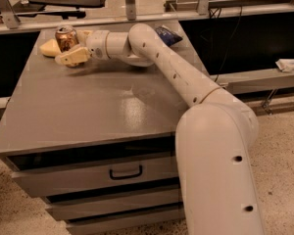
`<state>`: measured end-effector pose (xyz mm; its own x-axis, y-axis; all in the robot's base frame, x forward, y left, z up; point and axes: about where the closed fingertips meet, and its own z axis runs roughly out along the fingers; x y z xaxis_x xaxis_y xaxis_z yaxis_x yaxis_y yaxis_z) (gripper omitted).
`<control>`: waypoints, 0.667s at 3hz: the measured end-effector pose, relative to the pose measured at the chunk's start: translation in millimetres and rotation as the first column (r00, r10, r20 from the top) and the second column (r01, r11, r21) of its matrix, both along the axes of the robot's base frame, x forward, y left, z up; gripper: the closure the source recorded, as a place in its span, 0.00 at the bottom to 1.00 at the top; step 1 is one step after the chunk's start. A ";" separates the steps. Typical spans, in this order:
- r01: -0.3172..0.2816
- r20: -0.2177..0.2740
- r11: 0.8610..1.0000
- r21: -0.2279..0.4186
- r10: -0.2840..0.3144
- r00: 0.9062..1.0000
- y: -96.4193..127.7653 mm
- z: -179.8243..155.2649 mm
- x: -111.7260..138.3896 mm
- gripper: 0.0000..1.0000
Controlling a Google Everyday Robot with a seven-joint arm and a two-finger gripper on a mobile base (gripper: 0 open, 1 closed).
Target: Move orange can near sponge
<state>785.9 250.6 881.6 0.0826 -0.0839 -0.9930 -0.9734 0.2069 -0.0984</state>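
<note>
The orange can (pixel 66 36) stands upright on the far left corner of the grey table (pixel 98 111). The pale yellow sponge (pixel 48 48) lies right beside it, on its left, touching or almost touching it. My gripper (pixel 64 48) reaches in from the right and is open around the can. The near finger (pixel 71 57) lies in front of the can's base with a small gap to it. The far finger is partly hidden behind the can.
A dark blue chip bag (pixel 167 35) lies at the table's far right edge, behind my arm. The table has drawers (pixel 125 172) in front. A railing and a chair stand behind the table.
</note>
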 end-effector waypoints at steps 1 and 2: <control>-0.002 0.003 1.000 -0.018 0.002 1.000 -4.9 -0.1 -5.7 0.00; 0.008 0.025 0.998 -0.069 -0.006 1.000 -20.5 7.3 -17.8 0.00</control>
<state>768.0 230.1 888.9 0.1065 -0.1531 -0.9825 -0.9691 0.2052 -0.1370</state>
